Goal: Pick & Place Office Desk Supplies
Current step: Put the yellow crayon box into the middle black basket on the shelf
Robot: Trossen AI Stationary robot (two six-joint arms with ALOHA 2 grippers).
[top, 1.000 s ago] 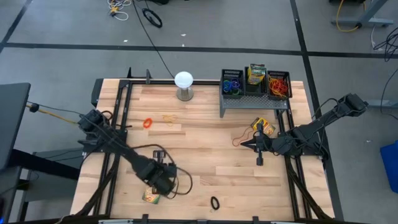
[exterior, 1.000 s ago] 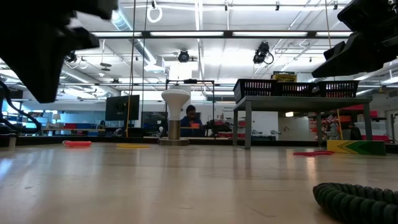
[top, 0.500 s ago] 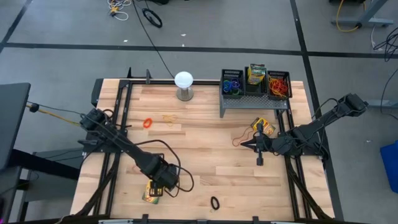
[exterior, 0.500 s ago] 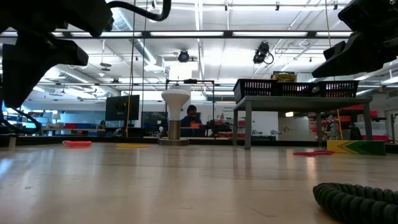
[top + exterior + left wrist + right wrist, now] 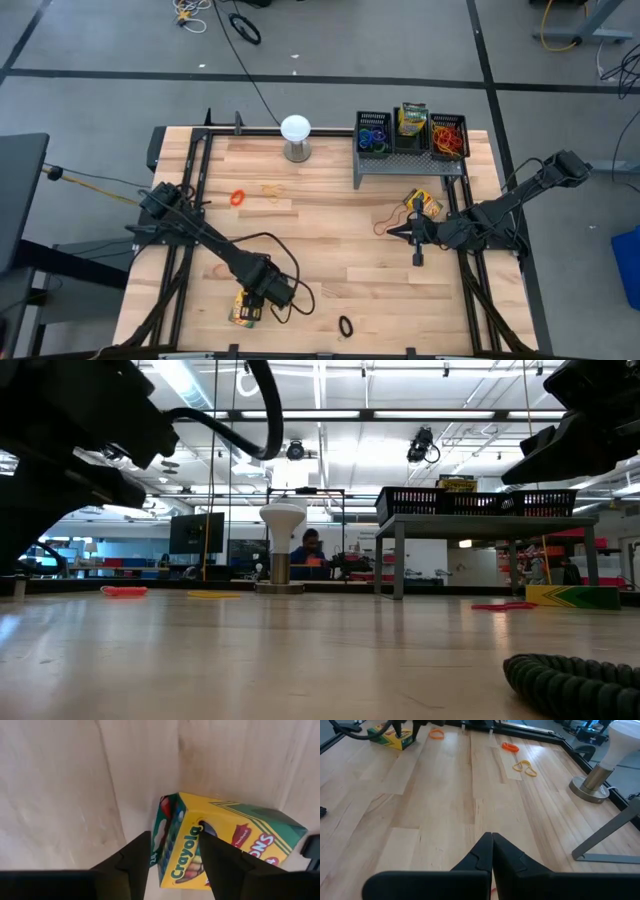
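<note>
A yellow-and-green crayon box (image 5: 220, 845) lies on the table near its front left (image 5: 245, 312). My left gripper (image 5: 172, 862) hangs over it, pointing down, open, with one end of the box between its fingers. My right gripper (image 5: 417, 248) hovers shut and empty over the table's right side (image 5: 491, 845). Close by it, a second crayon box (image 5: 424, 203) and a red rubber band (image 5: 385, 222) lie on the wood. Three black mesh bins (image 5: 410, 135) stand on the grey riser at the back. They hold rubber bands and a crayon box (image 5: 412, 120). My left gripper comes from above with its fingers (image 5: 135, 862) across the crayon box's green end (image 5: 167, 827), one on either side. One finger covers part of the yellow face (image 5: 192, 845). I cannot tell whether either finger touches the box, which lies on the table.
An orange band (image 5: 237, 197) and tan bands (image 5: 272, 190) lie at the left back. A black band (image 5: 345, 326) lies near the front edge. A white globe on a stand (image 5: 295, 130) is at the back, left of the riser. Bare wood spans the middle.
My left gripper has shifted a little toward the table's near edge, settling over the crayon box, which lies where it was. My right arm has kept still.
</note>
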